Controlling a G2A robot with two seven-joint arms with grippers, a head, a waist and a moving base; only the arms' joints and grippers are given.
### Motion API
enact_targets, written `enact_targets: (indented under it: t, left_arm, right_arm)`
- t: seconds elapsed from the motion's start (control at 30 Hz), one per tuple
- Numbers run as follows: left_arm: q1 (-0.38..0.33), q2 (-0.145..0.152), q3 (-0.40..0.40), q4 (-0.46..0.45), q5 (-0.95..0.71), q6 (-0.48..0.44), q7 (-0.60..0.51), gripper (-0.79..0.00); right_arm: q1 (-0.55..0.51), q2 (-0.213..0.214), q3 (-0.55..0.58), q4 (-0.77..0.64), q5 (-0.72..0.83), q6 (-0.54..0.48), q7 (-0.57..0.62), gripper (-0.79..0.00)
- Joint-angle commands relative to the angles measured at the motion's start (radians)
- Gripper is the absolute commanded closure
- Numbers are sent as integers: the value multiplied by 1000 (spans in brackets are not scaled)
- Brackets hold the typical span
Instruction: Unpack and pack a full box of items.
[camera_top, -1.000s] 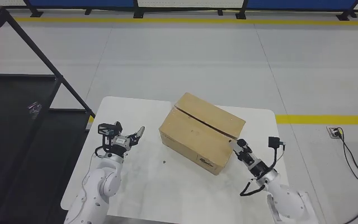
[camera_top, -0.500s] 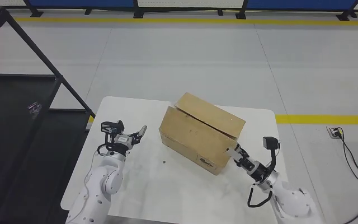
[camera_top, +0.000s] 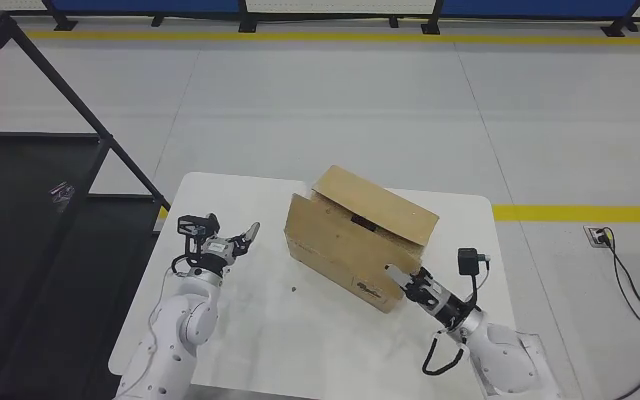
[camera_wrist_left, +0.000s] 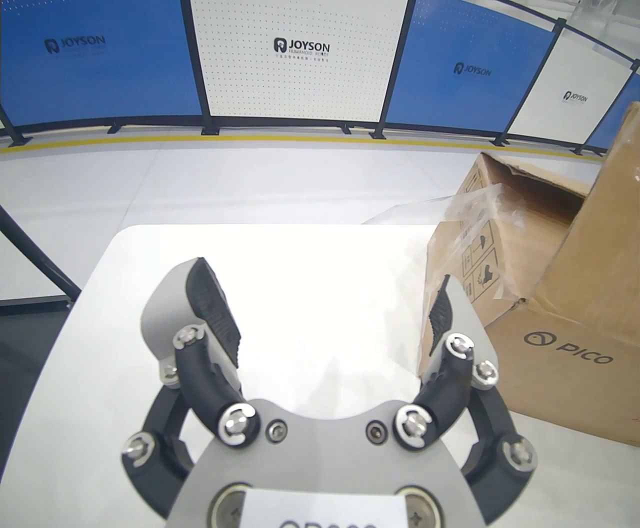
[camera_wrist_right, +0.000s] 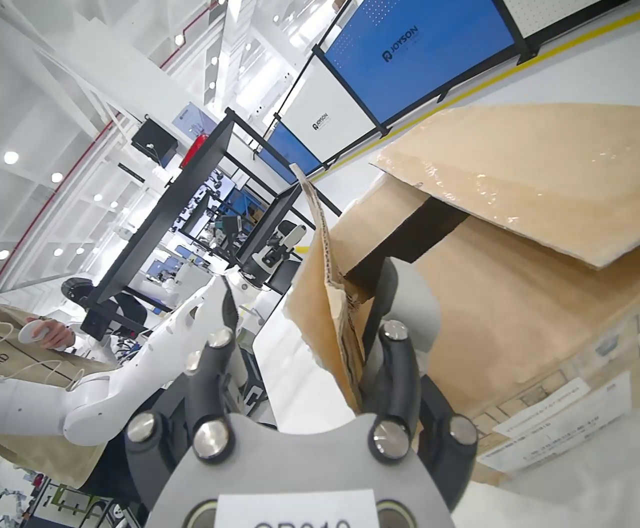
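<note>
White rounded worktop (camera_top: 270, 330) carries brown cardboard box (camera_top: 345, 250) at its middle, near top flap (camera_wrist_right: 320, 280) lifted, dark gap showing. Right gripper (camera_wrist_right: 310, 290) at box's near corner, fingers apart, straddling flap edge. Left gripper (camera_wrist_left: 322, 280) beside box's other end, fingers apart. Tiny dark speck (camera_top: 293, 289) on worktop near box.

I see a box (camera_top: 345, 245) of matt corrugated cardboard with glossy clear tape (camera_wrist_left: 480, 200), a smooth white worktop (camera_top: 260, 330), ribbed pads (camera_wrist_left: 215, 310) on my left pincer (camera_wrist_left: 322, 282).
</note>
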Motion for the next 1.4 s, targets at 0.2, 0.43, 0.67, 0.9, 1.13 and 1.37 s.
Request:
enact_targets:
  t: [0.2, 0.43, 0.67, 0.9, 1.13, 1.37]
  left_arm:
    - [-5, -1, -5, 10, -3, -8, -4, -785]
    - [-19, -3, -1, 26, 0, -17, -11, -785]
    - [-35, -7, 16, 54, 1, -39, -25, -785]
    - [-62, -14, 57, 86, 27, -74, -42, -785]
    - [-77, -18, 82, 111, 44, -114, -39, -785]
    - [-77, -16, 94, 118, 69, -177, -21, -785]
  right_arm:
    - [-9, 5, -14, -19, -18, -7, -14, 0]
    - [-32, 15, -14, -36, 17, -60, 14, 0]
    - [-55, 25, -11, -38, 12, -110, 31, 0]
    - [-66, 34, -15, -44, -9, -146, 37, -382]
    - [-80, 44, -9, -62, -11, -185, 30, -785]
    - [-105, 54, 29, -66, 77, -270, -28, -785]
